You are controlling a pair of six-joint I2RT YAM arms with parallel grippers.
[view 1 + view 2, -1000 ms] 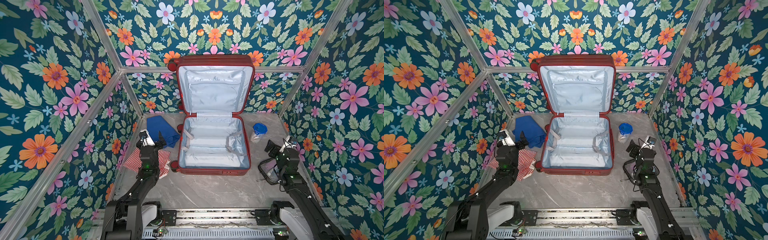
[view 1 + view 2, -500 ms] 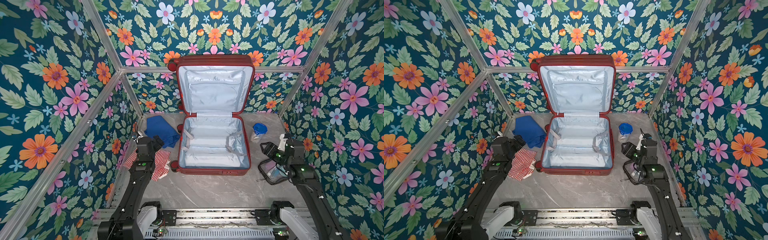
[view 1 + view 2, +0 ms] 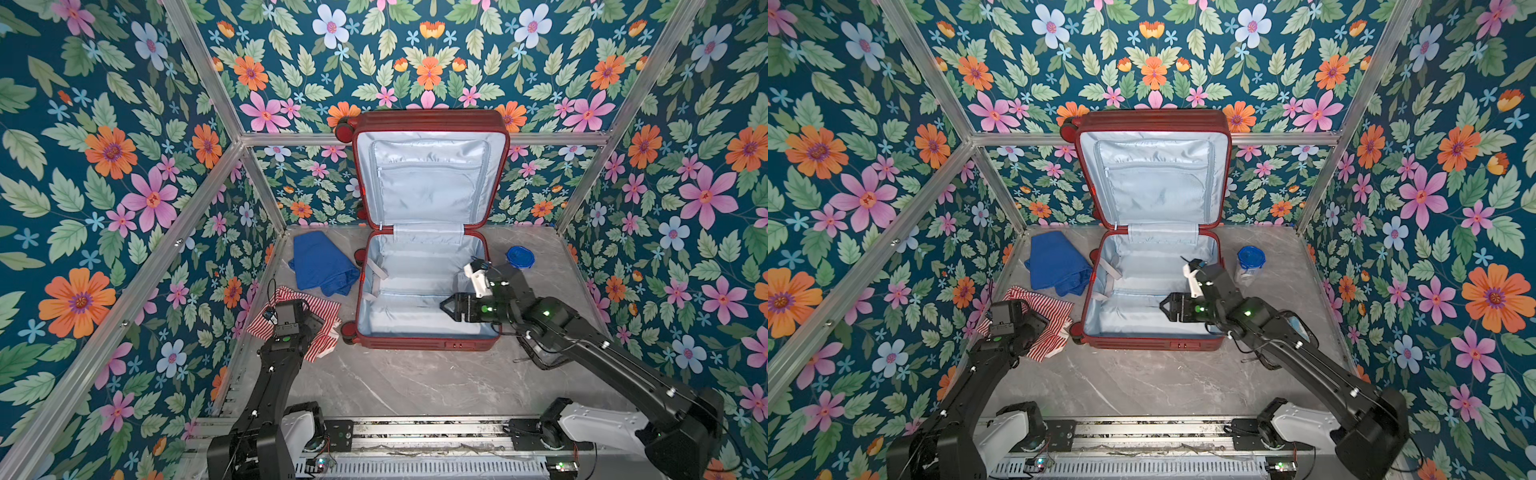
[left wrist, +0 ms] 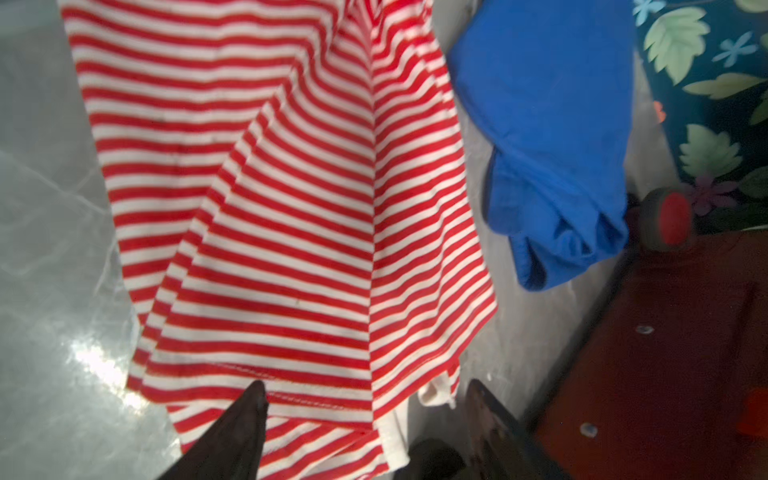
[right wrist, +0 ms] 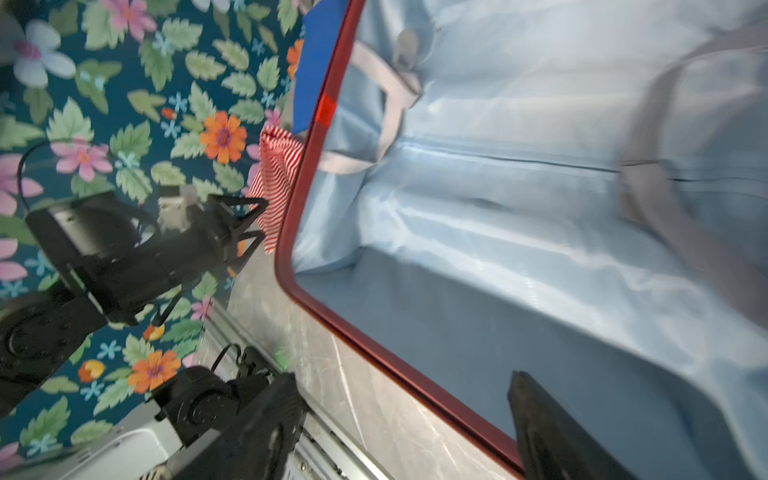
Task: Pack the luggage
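Observation:
The luggage [image 3: 432, 343] [image 3: 1150, 344] lies open mid-table, with its dark-red lid upright against the back wall and nothing in its pale blue lining [image 5: 498, 216]. My left gripper [image 3: 309, 322] [image 3: 1034, 323] [image 4: 365, 395] points down onto a red-and-white striped cloth [image 3: 316, 303] [image 4: 291, 208] left of the case. It is open, with the cloth's hem lying between its fingers [image 4: 253, 403]. My right gripper [image 3: 446, 307] [image 3: 1165, 307] [image 5: 403, 382] hovers open over the case's near right part, holding nothing.
A folded blue cloth [image 3: 320, 266] [image 3: 1057, 266] [image 4: 548, 124] lies behind the striped one, beside a red caster wheel [image 4: 673, 220]. A blue-lidded clear jar [image 3: 519, 257] [image 3: 1250, 259] stands right of the case. A clear pouch [image 3: 1296, 326] lies under my right arm. Flowered walls close in three sides.
My right arm swung from the table's right side to above the case's base. My left gripper dropped onto the striped cloth and its jaws narrowed somewhat.

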